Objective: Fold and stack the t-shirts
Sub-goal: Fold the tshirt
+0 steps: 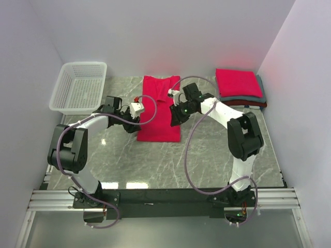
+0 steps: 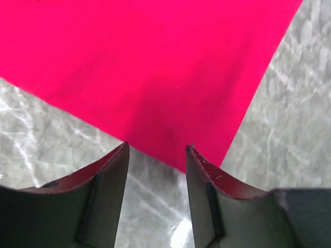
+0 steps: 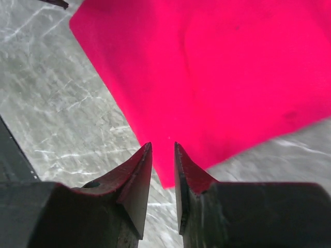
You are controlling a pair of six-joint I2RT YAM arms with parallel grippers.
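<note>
from above, a white lattice basket [image 1: 80,87] sits at the far left of the marble table [image 1: 217,160], well apart from the cloth. the left gripper [image 1: 137,125] is low at the left edge of a bright red t-shirt [image 1: 161,111], which lies flat in the middle as a long strip running away from the arms. only the left wrist view shows its jaws: they stand well apart with nothing between them, and the shirt's near corner lies on the stone just ahead of the tips. the right gripper [image 1: 175,120] is at the shirt's right edge. its own wrist view shows the two fingers close together with a thin slit left, and a corner of the shirt shows through that slit. whether the tips touch the cloth i cannot tell. far right, seen only from above, a stack of folded shirts [image 1: 239,85] rests by the wall, red on top, grey and dark red beneath.
</note>
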